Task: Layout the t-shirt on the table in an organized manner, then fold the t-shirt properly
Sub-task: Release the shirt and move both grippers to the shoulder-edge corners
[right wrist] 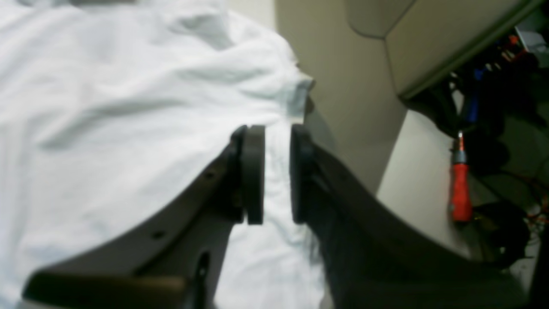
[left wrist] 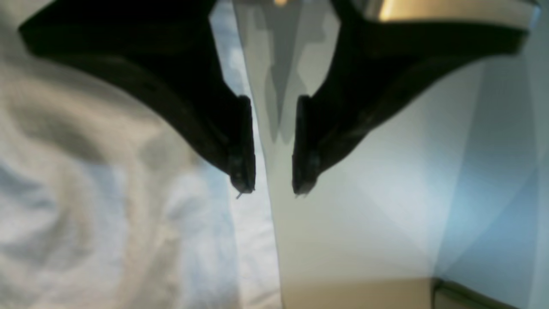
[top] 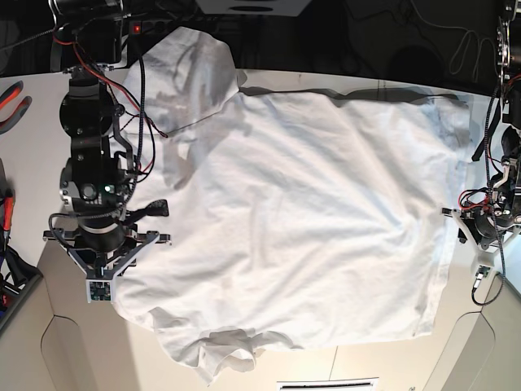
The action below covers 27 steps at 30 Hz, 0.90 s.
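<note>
Your right jaws [right wrist: 271, 174] stand narrowly parted over the t-shirt [top: 301, 220] near its sleeve, pinching nothing. Your left jaws [left wrist: 272, 146] gape empty at the shirt's hem edge. The shirt lies spread, wrinkled, across the bench [top: 391, 371].

Upper left of the base view, the right arm [top: 88, 147] is showing stacked black cylindrical joints, with red and black cables [top: 134, 90] looping beside them. Its wrist is ending in a pale grey triangular bracket. At the right edge, the left arm [top: 496, 204] is showing black links and thin dangling wires. Up close, the right gripper [right wrist: 271, 174] is showing curved dark fingers with flat black pads and small screw holes; the left gripper [left wrist: 273, 146] is showing matching black tapered fingers.
</note>
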### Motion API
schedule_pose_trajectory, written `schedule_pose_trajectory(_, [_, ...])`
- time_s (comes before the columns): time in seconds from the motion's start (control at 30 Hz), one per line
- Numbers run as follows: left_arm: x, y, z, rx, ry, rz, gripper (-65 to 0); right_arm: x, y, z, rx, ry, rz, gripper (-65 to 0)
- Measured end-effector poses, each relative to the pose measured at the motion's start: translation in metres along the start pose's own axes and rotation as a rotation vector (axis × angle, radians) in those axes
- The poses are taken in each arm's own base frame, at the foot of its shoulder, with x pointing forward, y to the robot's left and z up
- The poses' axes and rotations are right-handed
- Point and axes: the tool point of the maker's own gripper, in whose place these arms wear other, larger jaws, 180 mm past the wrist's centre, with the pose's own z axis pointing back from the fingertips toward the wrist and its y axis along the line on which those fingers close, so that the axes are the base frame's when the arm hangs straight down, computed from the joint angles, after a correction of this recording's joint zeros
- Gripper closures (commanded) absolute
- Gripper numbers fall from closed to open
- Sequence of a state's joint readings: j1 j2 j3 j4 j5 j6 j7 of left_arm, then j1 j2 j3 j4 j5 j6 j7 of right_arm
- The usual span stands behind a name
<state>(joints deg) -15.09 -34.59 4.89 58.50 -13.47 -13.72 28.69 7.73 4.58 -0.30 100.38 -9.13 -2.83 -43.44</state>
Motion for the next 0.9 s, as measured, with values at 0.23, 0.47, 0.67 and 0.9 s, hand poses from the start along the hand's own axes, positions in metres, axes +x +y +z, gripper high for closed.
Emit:
schedule_pose_trajectory(0.23, [0.001,-0.006,-0.001,-0.008,-0.005,-0.001,-17.9,-0.056,-0.005,0.035,0.349,0.092,-0.285,-10.3])
schedule_pose_trajectory(0.47, [0.001,-0.007,-0.001,-0.012,-0.007,-0.005,-17.9,-0.072,-0.051,0.108,0.618,-0.045,-0.653,-10.2])
schedule_pose_trajectory(0.67, [0.002,-0.018,-0.002,-0.051,-0.012,-0.012,-17.9,-0.13,-0.097,0.121,0.433,0.049,-0.718,-18.6])
schedule_pose_trajectory(0.9, [0.006,-0.063,-0.007,-0.146,-0.026,0.007,-17.9,-0.186,-0.087,0.1,0.392,0.188,-0.809,-24.4])
